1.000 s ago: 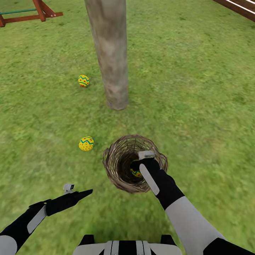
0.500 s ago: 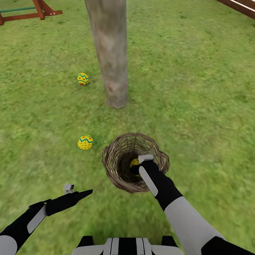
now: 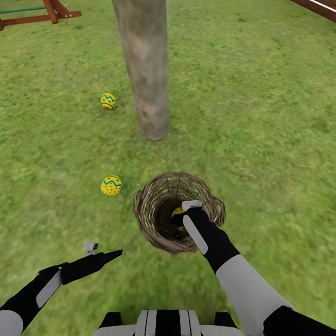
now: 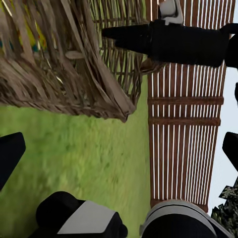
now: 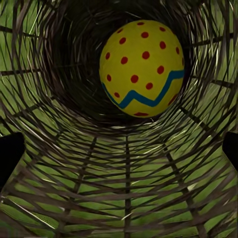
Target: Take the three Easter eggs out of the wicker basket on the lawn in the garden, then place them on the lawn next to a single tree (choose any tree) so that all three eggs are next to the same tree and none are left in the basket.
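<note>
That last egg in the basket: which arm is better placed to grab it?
The right. Its gripper is already down inside the basket, open, facing the egg. The left gripper hovers over grass outside the basket.

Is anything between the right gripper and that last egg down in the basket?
Nothing visible. The right gripper is inside the wicker basket, and in the right wrist view the egg lies in the open at the bottom, straight ahead between the spread fingertips, with only woven wall around it.
</note>
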